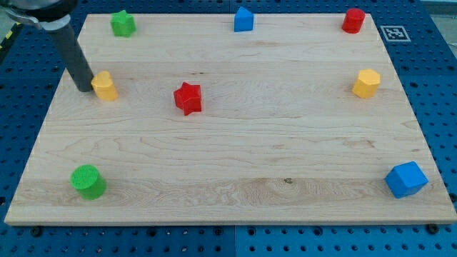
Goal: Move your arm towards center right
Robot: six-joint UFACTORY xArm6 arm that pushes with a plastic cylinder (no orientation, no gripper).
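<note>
The wooden board (pixel 235 143) fills most of the view and rests on a blue pegboard (pixel 435 64). The rod (pixel 75 61) stands at the view's upper left; my tip (pixel 84 88) is set on the board, just left of the yellow block (pixel 105 86), touching or nearly so. No jaws are fitted, so no open or closed state applies.

The centre-right area is marked by a yellow hexagonal block (pixel 366 83), well apart from the tip.

Remaining blocks, in descending size:
- blue cube (pixel 406 178), lower right
- green cylinder (pixel 88 180), lower left
- red star (pixel 188 98), near centre
- green star (pixel 123 23), top left
- red cylinder (pixel 353 20), top right
- blue block (pixel 243 19), top centre
</note>
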